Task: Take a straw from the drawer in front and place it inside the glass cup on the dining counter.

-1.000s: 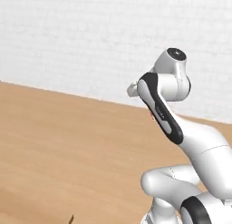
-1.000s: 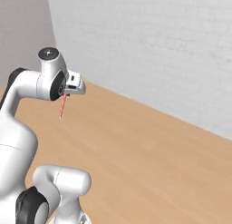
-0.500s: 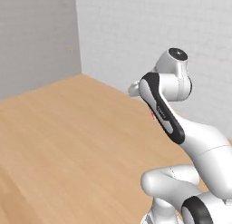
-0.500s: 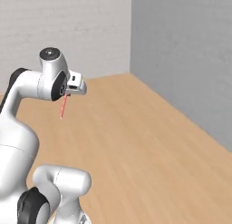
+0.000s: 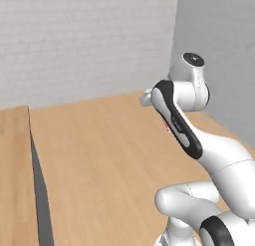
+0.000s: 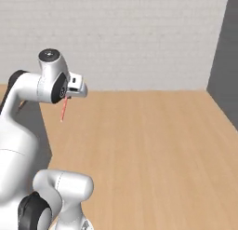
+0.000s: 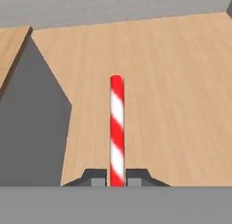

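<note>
While the base turns: the whole outlook has swung from a second ago, a dark grey wall now standing to one side; the camera moved, not the things.
Claw: the claw is clamped on the straw, as it was a second ago.
Straw: pokes straight out ahead of the claw, hanging below it in the right base view.
Meaning: fetching looks done; I'd say this is the carry toward the cup.
Edges: a wooden tabletop edge with a dark grey side panel lies left of the claw.
Room: open wood floor ahead and beneath.

Open wood floor ahead; white brick wall beyond
</note>
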Motion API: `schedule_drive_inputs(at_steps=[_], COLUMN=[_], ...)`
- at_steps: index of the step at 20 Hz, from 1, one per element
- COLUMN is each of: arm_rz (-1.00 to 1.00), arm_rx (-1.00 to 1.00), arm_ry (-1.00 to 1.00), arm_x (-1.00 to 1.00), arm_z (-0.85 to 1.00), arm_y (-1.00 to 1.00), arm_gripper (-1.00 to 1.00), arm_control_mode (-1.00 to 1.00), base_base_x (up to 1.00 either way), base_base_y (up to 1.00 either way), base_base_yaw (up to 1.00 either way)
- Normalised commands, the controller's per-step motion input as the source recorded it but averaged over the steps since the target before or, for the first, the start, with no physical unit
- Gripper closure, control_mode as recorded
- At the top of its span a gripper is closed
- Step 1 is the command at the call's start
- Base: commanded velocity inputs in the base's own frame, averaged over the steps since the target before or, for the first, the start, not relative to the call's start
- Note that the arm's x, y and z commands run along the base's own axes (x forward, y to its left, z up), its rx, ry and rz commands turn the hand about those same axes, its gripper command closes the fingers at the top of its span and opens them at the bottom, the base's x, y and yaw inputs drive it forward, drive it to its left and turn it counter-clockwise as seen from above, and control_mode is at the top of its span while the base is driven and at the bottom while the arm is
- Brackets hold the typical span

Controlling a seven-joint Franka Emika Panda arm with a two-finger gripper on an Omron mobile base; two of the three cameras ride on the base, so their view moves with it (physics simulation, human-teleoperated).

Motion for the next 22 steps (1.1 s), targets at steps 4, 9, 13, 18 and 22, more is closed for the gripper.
schedule_drive_inputs(at_steps=[4, 9, 13, 18, 22], arm_rz=[0.0, 0.0, 0.0, 0.0, 0.0], arm_rx=[0.0, 0.0, 0.0, 0.0, 0.0], arm_ry=[0.0, 0.0, 0.0, 0.0, 0.0], arm_x=[0.0, 0.0, 0.0, 0.0, 0.0], arm_z=[0.0, 0.0, 0.0, 0.0, 0.0], arm_y=[0.0, 0.0, 0.0, 0.0, 0.0], arm_gripper=[1.0, 1.0, 1.0, 1.0, 1.0], arm_control_mode=[1.0, 1.0, 1.0, 1.0, 1.0], base_base_x=[1.0, 1.0, 1.0, 0.99, 0.91], base_base_y=[-0.45, -0.5, -0.55, -0.55, -0.61], base_base_yaw=[0.58, 0.55, 0.53, 0.52, 0.51])
